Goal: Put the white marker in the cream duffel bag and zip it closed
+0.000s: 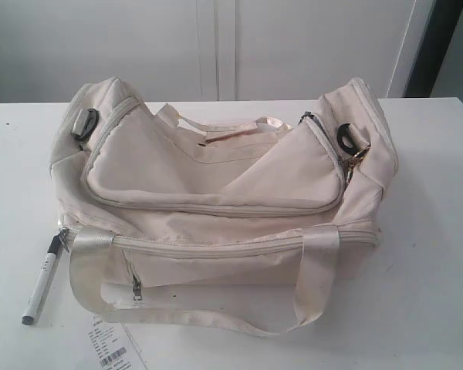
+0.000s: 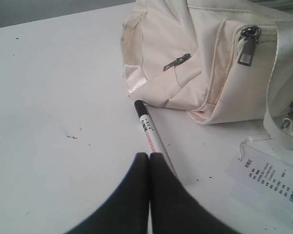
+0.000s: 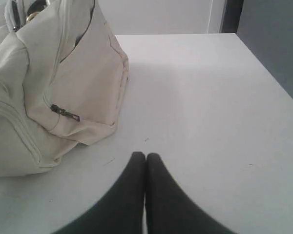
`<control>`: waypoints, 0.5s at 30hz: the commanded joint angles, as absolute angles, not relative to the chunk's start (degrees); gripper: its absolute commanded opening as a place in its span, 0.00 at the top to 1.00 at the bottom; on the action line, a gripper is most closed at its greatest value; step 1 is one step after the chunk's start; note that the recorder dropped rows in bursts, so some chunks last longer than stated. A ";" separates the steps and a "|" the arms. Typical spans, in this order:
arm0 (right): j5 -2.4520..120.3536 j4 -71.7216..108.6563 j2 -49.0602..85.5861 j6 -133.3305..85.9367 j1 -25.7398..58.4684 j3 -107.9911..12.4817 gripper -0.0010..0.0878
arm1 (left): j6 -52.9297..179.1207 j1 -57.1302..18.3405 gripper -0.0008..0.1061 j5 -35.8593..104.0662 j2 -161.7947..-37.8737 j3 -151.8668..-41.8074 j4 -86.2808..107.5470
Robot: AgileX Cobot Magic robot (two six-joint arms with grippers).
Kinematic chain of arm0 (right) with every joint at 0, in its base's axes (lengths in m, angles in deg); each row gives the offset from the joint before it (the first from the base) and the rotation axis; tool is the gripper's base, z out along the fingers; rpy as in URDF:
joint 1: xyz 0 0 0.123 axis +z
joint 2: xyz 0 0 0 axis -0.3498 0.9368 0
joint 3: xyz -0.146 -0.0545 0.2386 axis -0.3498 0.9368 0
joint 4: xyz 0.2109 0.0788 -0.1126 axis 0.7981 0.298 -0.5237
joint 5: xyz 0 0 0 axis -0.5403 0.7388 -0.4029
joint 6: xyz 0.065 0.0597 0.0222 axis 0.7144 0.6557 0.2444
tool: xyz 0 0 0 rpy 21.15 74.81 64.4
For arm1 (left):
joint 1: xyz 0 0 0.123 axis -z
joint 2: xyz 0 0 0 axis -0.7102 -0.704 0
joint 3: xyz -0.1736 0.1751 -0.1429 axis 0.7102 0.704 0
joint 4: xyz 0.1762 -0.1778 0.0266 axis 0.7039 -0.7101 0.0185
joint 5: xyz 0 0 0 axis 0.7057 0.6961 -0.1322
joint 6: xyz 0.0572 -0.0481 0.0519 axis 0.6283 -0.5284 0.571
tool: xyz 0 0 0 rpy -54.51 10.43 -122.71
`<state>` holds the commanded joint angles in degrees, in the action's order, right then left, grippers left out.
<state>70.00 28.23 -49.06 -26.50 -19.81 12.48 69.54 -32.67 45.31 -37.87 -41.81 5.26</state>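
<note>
The cream duffel bag (image 1: 216, 185) sits in the middle of the white table, its top flap sagging and one strap handle (image 1: 208, 320) spread out in front. The white marker (image 1: 42, 281) lies flat on the table by the bag's front left corner, black cap toward the bag. Neither gripper shows in the exterior view. In the left wrist view my left gripper (image 2: 149, 155) is shut and empty, its tips high above the marker (image 2: 150, 130), near the bag (image 2: 205, 63). My right gripper (image 3: 146, 156) is shut and empty over bare table beside the bag's other end (image 3: 49, 87).
A white paper tag with a barcode (image 1: 112, 347) lies in front of the bag, also in the left wrist view as the tag (image 2: 268, 178). The table's edge (image 3: 278, 83) runs close on the right side. A white cabinet wall (image 1: 216, 46) stands behind the table.
</note>
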 joint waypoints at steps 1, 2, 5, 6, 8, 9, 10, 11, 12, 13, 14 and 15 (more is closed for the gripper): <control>69.89 28.23 -49.06 -26.67 -19.82 12.48 0.99 | 69.54 -32.67 0.99 45.31 -37.87 -41.81 5.26; 69.60 28.23 -49.06 -27.42 -19.82 12.48 0.99 | 69.54 -32.67 0.99 45.31 -37.87 -41.81 5.26; 66.81 28.23 -49.06 -27.57 -19.82 12.48 0.99 | 69.54 -32.67 0.99 45.31 -37.87 -41.81 5.26; 65.44 28.23 -49.06 -27.57 -19.82 12.48 0.99 | 69.54 -32.67 0.99 45.31 -37.87 -41.81 5.26; 62.80 28.23 -49.06 -27.28 -19.82 12.48 0.99 | 69.54 -32.67 0.99 45.31 -37.87 -41.81 5.26; 61.48 28.23 -49.06 -26.86 -19.82 12.48 0.99 | 69.54 -32.67 0.99 45.31 -37.87 -41.81 5.26; 60.30 28.64 -49.06 -26.86 -19.82 12.48 0.99 | 69.54 -32.67 0.99 45.31 -37.87 -41.81 5.26; 58.77 28.87 -49.06 -26.73 -19.82 12.48 0.99 | 69.54 -32.67 0.99 45.31 -37.87 -41.81 5.26; 57.16 28.87 -49.06 -26.32 -19.82 12.48 0.99 | 69.54 -32.67 0.99 45.31 -37.87 -41.81 5.26; 55.30 28.87 -49.06 -25.95 -19.82 12.48 0.99 | 69.54 -32.67 0.99 45.31 -37.87 -41.81 5.26; 53.18 28.87 -49.06 -25.95 -19.82 12.48 0.99 | 69.54 -32.67 0.99 45.31 -37.87 -41.81 5.26; 50.85 28.87 -49.06 -25.95 -19.82 12.48 0.99 | 69.54 -32.67 0.99 45.31 -37.87 -41.81 5.26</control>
<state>50.85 28.87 -49.06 -25.95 -19.82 12.48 69.54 -32.67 45.31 -37.87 -41.81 5.26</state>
